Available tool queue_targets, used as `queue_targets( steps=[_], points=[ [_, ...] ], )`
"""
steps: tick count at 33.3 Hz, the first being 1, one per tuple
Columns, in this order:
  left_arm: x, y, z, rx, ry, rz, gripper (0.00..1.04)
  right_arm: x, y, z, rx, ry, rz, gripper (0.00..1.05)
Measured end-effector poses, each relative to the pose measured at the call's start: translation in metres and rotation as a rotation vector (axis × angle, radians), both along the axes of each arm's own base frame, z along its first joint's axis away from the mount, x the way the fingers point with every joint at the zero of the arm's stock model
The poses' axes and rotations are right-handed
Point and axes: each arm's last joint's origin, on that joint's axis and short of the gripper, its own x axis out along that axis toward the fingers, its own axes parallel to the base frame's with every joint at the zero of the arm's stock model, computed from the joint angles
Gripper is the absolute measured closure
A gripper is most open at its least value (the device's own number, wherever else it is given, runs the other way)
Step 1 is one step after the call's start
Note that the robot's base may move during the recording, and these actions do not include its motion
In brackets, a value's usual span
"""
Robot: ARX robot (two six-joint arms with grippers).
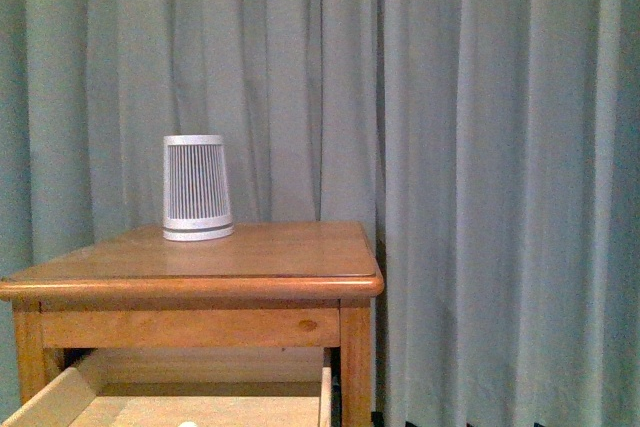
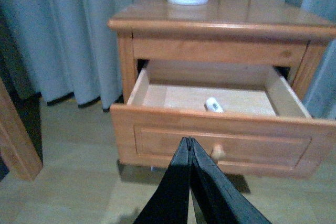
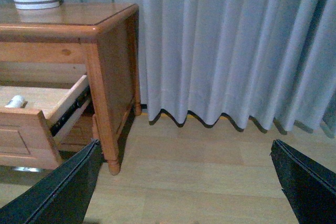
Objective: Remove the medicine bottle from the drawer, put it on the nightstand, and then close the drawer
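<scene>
The medicine bottle (image 2: 214,105) is lying on its side on the pale floor of the open drawer (image 2: 210,121), close behind the front panel and a little toward the side where the knob (image 2: 217,152) is sitting. From the right wrist view the bottle (image 3: 14,101) is showing as a small white lump just inside the drawer (image 3: 65,95). In the front view only a sliver of it (image 1: 187,424) is peeking up at the lower edge. It is appearing too small and blurred for any label to be read.

The drawer is standing pulled well out of the nightstand (image 2: 220,24), with its dark slide rail (image 3: 71,111) showing along the side. A white ribbed device (image 1: 197,188) is standing upright on the nightstand (image 1: 200,287) top, toward the back. A faint mark on its lower band is showing but is not legible.

The left gripper (image 2: 188,141) is hanging in front of the drawer panel, its black jaws pressed together with nothing between them, the tips just beside the knob in this view. The right gripper (image 3: 185,148) is hovering over the wood floor (image 3: 199,171) off the nightstand's side, its jaws spread wide apart and holding nothing.

A grey-green curtain (image 1: 480,147) is hanging in folds behind everything. Part of another wooden piece (image 2: 16,140) is showing at the edge of the left wrist view.
</scene>
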Motion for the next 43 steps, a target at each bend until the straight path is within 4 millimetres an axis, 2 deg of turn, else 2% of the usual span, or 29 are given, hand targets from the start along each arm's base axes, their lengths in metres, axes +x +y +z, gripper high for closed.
queue_targets(
  steps=[7,12,35,36,39,40,43],
  points=[
    [-0.007,0.0,-0.004,0.0,-0.025,-0.001,1.02,0.0,0.0,0.0,0.0,0.0,0.0,0.07],
    [-0.007,0.0,-0.016,0.0,-0.016,-0.001,1.02,0.0,0.0,0.0,0.0,0.0,0.0,0.07],
    [-0.007,0.0,-0.016,0.0,-0.021,0.0,1.02,0.0,0.0,0.0,0.0,0.001,0.002,0.07],
    [-0.007,0.0,-0.015,-0.001,-0.026,-0.003,1.0,0.0,0.0,0.0,0.0,0.0,0.0,0.07],
    [-0.007,0.0,-0.015,0.0,-0.023,-0.002,0.84,0.0,0.0,0.0,0.0,0.001,0.002,0.07],
    [-0.007,0.0,-0.015,0.0,-0.025,0.005,0.75,0.0,0.0,0.0,0.0,0.0,0.007,0.07],
    [-0.007,0.0,-0.015,0.0,-0.024,0.004,0.63,0.0,0.0,0.0,0.0,0.0,0.007,0.07]
  ],
)
